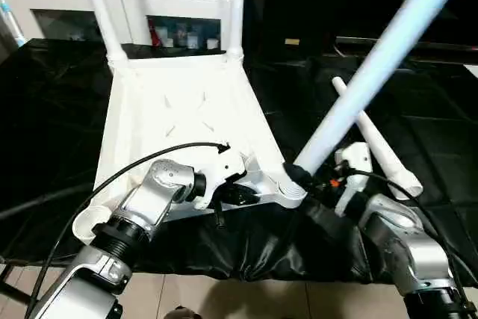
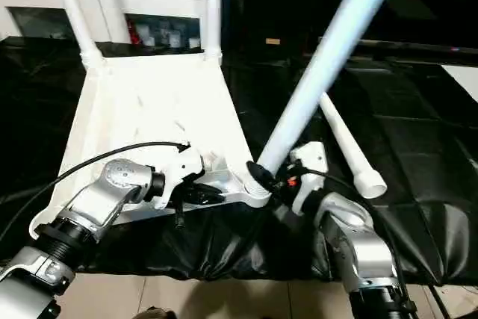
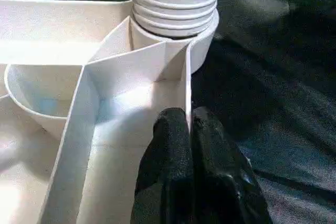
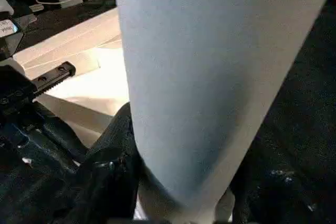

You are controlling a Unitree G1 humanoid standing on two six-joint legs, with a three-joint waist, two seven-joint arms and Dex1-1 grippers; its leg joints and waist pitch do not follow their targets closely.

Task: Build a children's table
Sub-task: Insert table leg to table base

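On the black-draped surface [image 1: 67,110], the left gripper [image 3: 190,129] is pinching the tabletop's rim [image 3: 187,85], bracing it while the right gripper [image 1: 297,175] is clasping a leg [image 1: 373,57] into the corner socket [image 1: 287,192].

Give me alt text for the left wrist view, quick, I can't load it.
The left hand, black fingers shut, pinches a thin upright rib at the edge of the white table top lying underside up. Just beyond it, a leg's ridged end sits in the round corner socket, with black cloth alongside.

White ribbed table top [image 1: 187,110] and white legs [image 1: 373,65], black cloth [image 1: 45,110], black-fingered hands [image 3: 191,171].
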